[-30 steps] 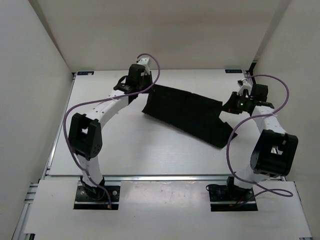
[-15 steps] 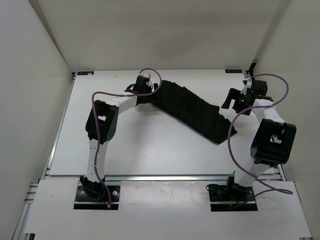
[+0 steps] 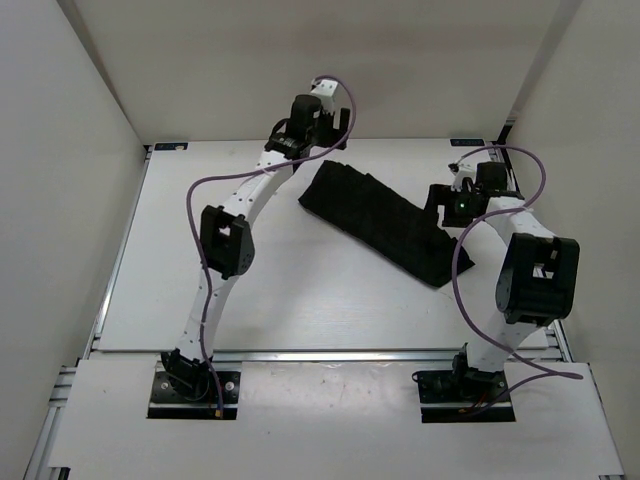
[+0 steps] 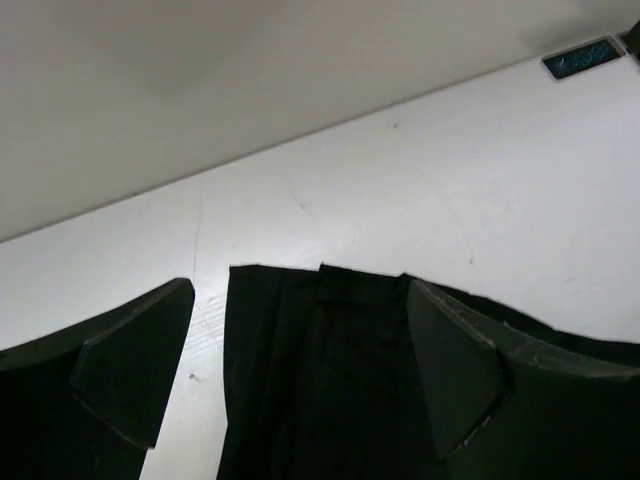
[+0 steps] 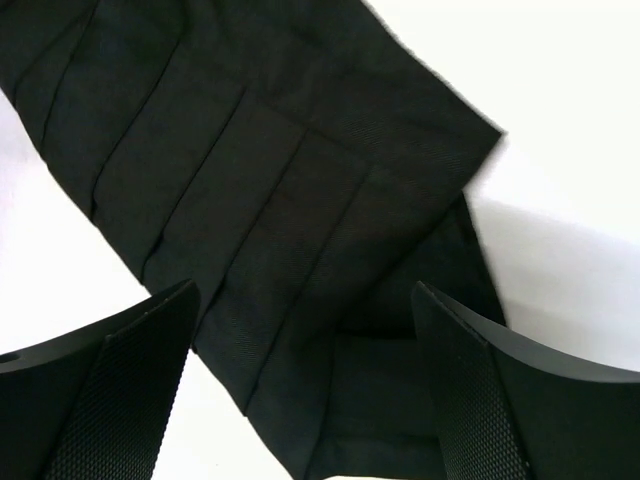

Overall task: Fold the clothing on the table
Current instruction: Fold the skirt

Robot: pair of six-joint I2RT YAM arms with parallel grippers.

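Matte white rectangular tabletop [image 3: 250, 280], metal rail at its edges, is carrying the one item below. Plain black pleated fabric garment [image 3: 375, 218] is lying flat as a long diagonal strip on the far-right part of the tabletop, its pleats showing. Left end effector [image 4: 300, 370] is hanging over the strip's far end, with fingers spread wide and gripping nothing. Right end effector [image 5: 300, 390] is hanging over the strip's near right end, fingers likewise wide apart, nothing held.
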